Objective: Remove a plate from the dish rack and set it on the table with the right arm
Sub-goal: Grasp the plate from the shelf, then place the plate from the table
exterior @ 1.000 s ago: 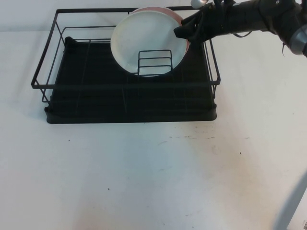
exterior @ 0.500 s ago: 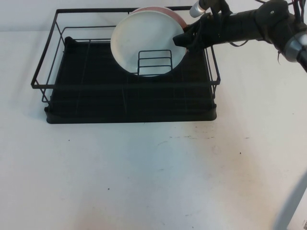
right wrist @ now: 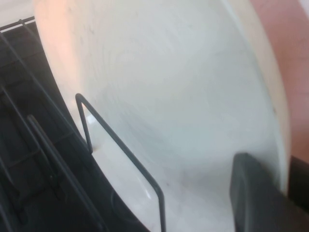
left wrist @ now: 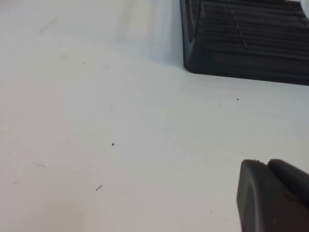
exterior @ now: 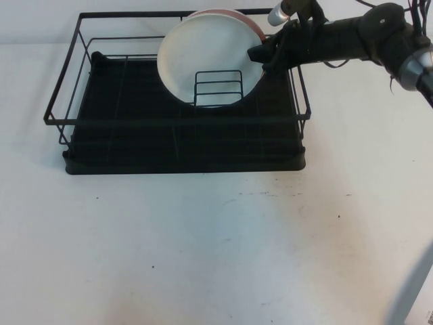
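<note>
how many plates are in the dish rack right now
2. The white plate stands on edge against the small wire holder, with the right gripper at its rim. The pink plate stands directly behind it, mostly hidden; more could be behind.

The left gripper [left wrist: 273,195] hangs well above the speckled white table [left wrist: 120,121]. A corner of the dish rack [left wrist: 241,43] sits well apart from it.

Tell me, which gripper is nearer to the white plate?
Right. The right gripper is clamped on the plate's rim in the rack. The left gripper hovers over the table, outside the rack.
</note>
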`<state>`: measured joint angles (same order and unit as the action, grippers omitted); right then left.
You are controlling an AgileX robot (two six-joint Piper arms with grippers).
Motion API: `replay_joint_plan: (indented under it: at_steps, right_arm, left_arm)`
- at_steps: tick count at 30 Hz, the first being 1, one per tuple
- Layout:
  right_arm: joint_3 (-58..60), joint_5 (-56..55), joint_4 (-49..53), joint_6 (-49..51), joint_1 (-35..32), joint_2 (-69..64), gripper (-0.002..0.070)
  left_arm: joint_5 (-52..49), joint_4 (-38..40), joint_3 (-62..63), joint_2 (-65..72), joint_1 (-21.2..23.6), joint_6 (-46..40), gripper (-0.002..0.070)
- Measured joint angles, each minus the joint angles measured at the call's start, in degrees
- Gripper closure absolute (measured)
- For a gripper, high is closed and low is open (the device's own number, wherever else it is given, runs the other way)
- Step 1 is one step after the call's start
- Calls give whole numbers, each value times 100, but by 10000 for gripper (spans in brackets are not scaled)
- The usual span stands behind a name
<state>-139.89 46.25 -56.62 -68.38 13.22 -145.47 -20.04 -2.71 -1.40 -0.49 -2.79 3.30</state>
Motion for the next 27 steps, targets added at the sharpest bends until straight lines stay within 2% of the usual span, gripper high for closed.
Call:
replay_joint_plan:
  at_steps: [19, 27]
  right_arm:
    - [-6, 583, 646, 792, -291, 876, 631]
    - [-6, 1480, 1225, 1429, -419, 1479, 636]
  left_arm:
    - [0, 0, 0, 0, 0, 0, 679]
    - [0, 0, 0, 0, 0, 0, 679]
